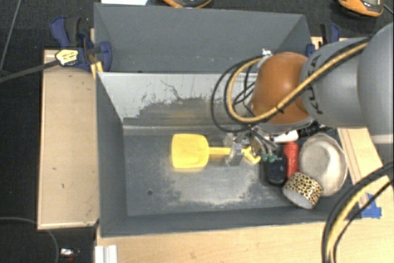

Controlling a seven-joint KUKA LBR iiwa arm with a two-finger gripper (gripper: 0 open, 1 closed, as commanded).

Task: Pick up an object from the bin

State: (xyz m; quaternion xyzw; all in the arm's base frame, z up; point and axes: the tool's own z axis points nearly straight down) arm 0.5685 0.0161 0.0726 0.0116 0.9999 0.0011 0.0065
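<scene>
A yellow plastic scoop (189, 151) lies flat on the bin floor near the middle, its square blade to the left and its thin handle running right. My gripper (235, 151) is down at the floor right on that handle, and yellow shows on both sides of it. Just right of the gripper stand a red cylinder (291, 157) and a black object (275, 170).
A whitish round bowl (324, 163) and a leopard-patterned roll (303, 189) sit in the bin's right front corner. The arm with its orange dome and looped cables hangs over the right half of the bin, hiding part of the floor there.
</scene>
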